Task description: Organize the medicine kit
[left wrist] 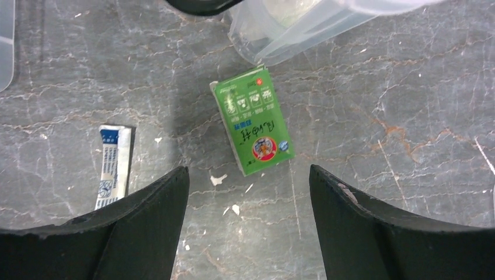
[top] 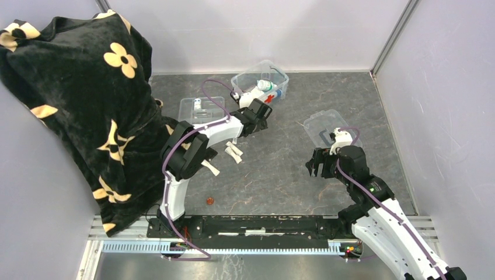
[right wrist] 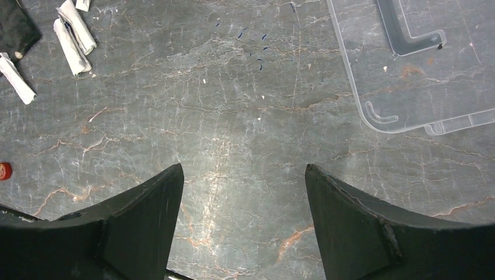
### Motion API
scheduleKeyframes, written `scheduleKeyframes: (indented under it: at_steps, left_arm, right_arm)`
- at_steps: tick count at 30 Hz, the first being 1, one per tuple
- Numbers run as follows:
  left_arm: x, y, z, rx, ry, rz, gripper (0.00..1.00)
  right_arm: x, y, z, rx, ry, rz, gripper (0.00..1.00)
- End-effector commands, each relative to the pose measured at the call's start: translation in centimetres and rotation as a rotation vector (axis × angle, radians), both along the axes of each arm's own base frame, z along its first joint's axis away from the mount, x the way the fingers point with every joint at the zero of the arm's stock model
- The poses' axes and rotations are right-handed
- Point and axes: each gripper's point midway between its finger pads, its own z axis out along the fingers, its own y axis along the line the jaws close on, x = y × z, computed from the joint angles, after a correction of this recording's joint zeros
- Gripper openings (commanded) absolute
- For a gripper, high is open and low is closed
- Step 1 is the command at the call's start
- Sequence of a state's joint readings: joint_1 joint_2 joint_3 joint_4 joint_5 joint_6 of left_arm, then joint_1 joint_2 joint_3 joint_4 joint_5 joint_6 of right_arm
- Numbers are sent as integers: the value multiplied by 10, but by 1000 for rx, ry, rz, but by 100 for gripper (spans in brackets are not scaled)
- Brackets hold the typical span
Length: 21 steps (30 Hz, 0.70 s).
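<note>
As the left gripper's (left wrist: 246, 175) fingers hang apart over a small green cardboard carton (left wrist: 252, 119) just beside the clear plastic medicine kit (top: 244, 74) at the counter's (left wrist: 379, 175) far middle, squaring to its long sides looks wise.

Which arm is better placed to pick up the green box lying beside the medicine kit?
The left arm. Its jaws stand open directly over the green box, next to the medicine kit. The right arm holds its open jaws over the table by the clear lid, away from the box.

Black flowered cloth (top: 70, 87), flat clear lid (top: 320, 122)
</note>
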<state>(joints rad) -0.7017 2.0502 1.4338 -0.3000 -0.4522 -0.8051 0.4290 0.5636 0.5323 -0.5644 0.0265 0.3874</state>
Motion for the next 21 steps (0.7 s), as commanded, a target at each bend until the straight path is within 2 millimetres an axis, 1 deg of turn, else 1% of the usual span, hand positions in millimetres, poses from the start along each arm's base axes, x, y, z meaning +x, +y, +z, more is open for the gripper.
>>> scheduleKeyframes:
  at_steps: [1, 5, 7, 12, 17, 19, 21]
  left_arm:
    - [28, -9, 20, -57, -92, 84, 81]
    - [33, -6, 13, -17, -85, 103, 81]
    - [34, -7, 8, -3, -75, 99, 79]
    - [34, -4, -5, 30, -57, 103, 74]
    - [34, 0, -13, 61, -48, 108, 71]
    - [34, 0, -14, 67, -46, 103, 68]
    - [34, 0, -17, 77, -41, 98, 62]
  right_arm:
    - [-2, -3, -4, -15, 7, -5, 83]
    - [-2, -4, -5, -23, 12, 0, 83]
    - [-2, -4, -6, -26, 12, 1, 83]
    - [-3, -6, -7, -34, 12, -1, 83]
    - [-4, -3, -7, -26, 15, 9, 83]
    - [-3, -3, -7, -24, 16, 7, 83]
    - [-4, -3, -7, -25, 16, 9, 83]
